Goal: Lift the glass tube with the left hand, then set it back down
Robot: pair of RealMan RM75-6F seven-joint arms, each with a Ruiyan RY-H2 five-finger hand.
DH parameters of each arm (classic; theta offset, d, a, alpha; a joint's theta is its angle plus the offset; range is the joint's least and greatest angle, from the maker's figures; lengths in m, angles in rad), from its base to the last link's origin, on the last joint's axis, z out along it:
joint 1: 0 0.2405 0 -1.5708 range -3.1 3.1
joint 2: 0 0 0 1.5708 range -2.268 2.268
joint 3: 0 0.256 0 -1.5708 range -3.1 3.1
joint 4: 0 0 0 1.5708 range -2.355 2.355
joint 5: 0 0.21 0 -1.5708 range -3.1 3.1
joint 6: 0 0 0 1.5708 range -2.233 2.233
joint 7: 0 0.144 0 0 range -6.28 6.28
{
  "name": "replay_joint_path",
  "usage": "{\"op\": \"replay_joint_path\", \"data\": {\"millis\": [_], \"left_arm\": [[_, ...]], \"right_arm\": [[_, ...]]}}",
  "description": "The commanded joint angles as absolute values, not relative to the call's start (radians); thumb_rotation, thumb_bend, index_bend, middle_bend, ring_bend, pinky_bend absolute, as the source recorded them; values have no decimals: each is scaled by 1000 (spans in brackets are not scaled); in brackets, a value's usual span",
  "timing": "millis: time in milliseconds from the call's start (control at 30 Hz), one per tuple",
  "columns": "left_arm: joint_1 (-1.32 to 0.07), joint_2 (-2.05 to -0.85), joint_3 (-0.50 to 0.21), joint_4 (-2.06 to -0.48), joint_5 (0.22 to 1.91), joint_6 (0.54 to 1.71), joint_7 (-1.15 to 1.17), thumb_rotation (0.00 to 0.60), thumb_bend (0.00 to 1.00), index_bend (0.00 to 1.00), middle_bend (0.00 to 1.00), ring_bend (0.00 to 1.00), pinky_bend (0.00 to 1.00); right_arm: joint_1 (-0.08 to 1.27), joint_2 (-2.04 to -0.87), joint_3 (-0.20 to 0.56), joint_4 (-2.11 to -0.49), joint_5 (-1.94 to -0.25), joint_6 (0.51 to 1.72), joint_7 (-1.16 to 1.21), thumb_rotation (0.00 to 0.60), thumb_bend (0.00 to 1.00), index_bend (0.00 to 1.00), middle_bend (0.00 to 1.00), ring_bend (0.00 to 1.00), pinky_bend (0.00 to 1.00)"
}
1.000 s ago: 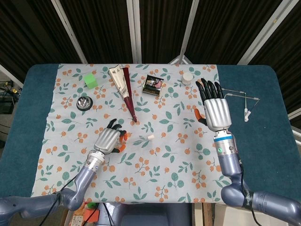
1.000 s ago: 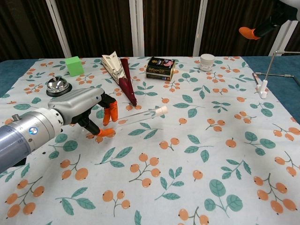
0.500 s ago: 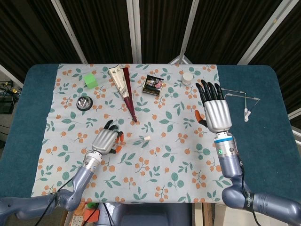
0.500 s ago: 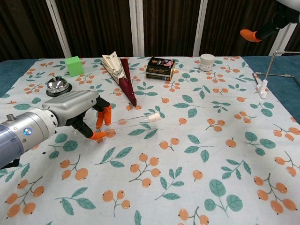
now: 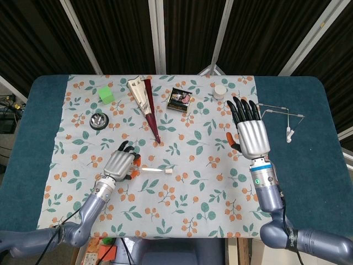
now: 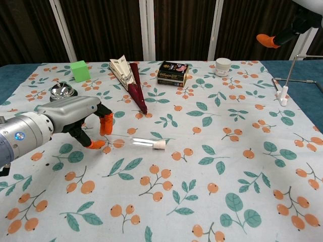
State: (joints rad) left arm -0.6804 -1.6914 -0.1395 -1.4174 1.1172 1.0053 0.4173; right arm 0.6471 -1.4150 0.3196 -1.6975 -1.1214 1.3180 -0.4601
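The glass tube (image 6: 146, 143) slants over the floral tablecloth (image 6: 227, 166), its white-capped end pointing toward 3 o'clock and its clear end toward 9 o'clock, between the left hand's fingers. In the chest view that hand's orange-tipped fingers (image 6: 105, 124) are parted and point down at the cloth with the tube between them; 1 tip stands near the tube's clear end, but whether it touches the glass I cannot tell. With the tube still between the hand's fingers and being let down, the task looks near its finish, and all that seems left is for the hand to finish setting it down and draw clear without nudging the tube, which would roll easily on this smooth cloth. The right hand (image 5: 251, 128) is raised at 3 o'clock with fingers straight and spread, holding nothing, probably parked there to keep out of the way. Toward 12 o'clock sit a dark red folded fan (image 5: 150, 107), a green cube (image 5: 106, 95), a small dark tin (image 5: 181, 99) and a white jar (image 5: 220, 91); a metal bell (image 5: 99, 120) sits at 10 o'clock, all well apart from the tube.
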Motion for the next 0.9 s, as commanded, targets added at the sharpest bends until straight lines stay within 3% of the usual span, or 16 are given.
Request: {"op": "replay_joint_path", "data": {"millis": [33, 233, 467, 700, 900], "left_arm": [[-677, -1675, -139, -1439, 1105, 1005, 430, 600, 408, 515, 462, 194, 26], [-674, -1632, -136, -1489, 1085, 1007, 458, 600, 386, 450, 371, 149, 11], [-664, -1559, -136, -1563, 1037, 1020, 506, 600, 282, 320, 211, 76, 0], [-627, -1499, -147, -1636, 1030, 1086, 480, 600, 274, 242, 172, 69, 0], [-561, -1408, -138, -1723, 1101, 1170, 393, 600, 222, 163, 84, 12, 0]], "right_arm": [[643, -1412, 318, -1711, -1124, 1324, -467, 600, 432, 0, 20, 0, 36], [635, -1399, 315, -1751, -1130, 1338, -483, 600, 432, 0, 20, 0, 36], [620, -1382, 305, -1800, -1128, 1348, -502, 600, 432, 0, 20, 0, 36], [583, -1346, 272, -1839, -1132, 1364, -513, 600, 429, 0, 20, 0, 36], [520, -1280, 239, -1854, -1105, 1377, -486, 600, 311, 0, 12, 0, 33]]}}
